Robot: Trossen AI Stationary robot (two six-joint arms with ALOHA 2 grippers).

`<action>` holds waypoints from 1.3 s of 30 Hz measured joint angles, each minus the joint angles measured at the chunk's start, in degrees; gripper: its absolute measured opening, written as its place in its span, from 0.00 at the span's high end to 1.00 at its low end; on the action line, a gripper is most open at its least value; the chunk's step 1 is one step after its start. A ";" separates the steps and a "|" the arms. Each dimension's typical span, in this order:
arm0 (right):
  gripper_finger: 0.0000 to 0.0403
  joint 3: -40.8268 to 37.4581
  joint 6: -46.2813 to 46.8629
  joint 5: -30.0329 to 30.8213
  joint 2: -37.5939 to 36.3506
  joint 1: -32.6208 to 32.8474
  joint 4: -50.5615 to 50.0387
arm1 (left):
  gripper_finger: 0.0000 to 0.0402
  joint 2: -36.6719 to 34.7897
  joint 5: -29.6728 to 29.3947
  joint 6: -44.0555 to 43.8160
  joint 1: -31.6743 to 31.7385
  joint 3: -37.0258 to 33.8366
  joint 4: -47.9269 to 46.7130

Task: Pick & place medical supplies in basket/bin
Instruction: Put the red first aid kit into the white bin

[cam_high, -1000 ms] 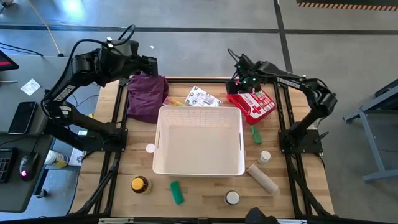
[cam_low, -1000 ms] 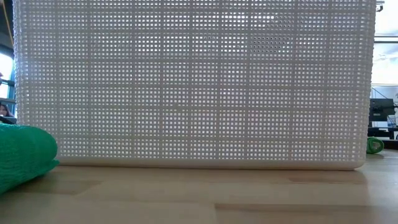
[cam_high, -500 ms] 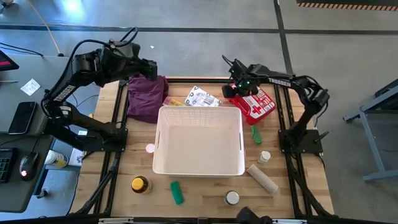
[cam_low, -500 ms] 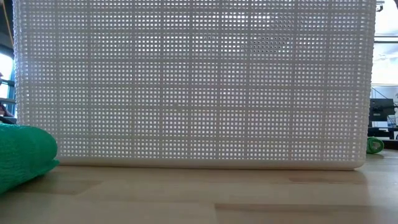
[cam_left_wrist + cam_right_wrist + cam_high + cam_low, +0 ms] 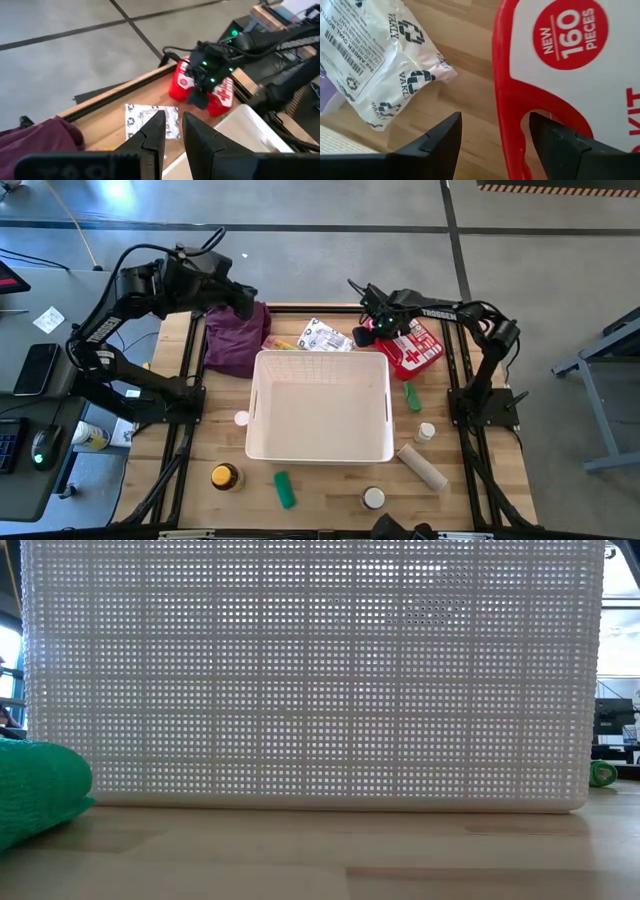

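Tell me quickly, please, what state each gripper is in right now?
Left gripper: nearly closed, holding nothing, above the purple cloth.
Right gripper: open, empty, at the red first-aid pouch handle.

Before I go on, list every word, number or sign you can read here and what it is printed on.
"NEW 160 PIECES": red circle on the red first-aid pouch.
"KIT": partly cut off at the same pouch's edge.
Red cross: on that pouch in the high view.
"VAKLY", repeated with recycling signs: white printed plastic packet.
"2OZ AMBER OVAL BOTTLE": on the packet's barcode label; remaining small print is too blurred.
"TROSSEN": on the right arm.
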 joint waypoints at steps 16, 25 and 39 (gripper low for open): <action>0.65 0.00 -1.99 3.03 0.07 -0.16 -2.99 | 0.75 0.00 0.53 -0.07 0.02 0.00 4.30; 0.84 0.00 -8.32 3.86 0.07 -0.12 -5.59 | 0.75 0.00 0.53 0.09 0.02 0.00 4.73; 0.90 -0.11 -13.24 6.01 -6.05 -0.14 -12.12 | 0.75 0.00 0.55 4.77 0.02 0.00 4.75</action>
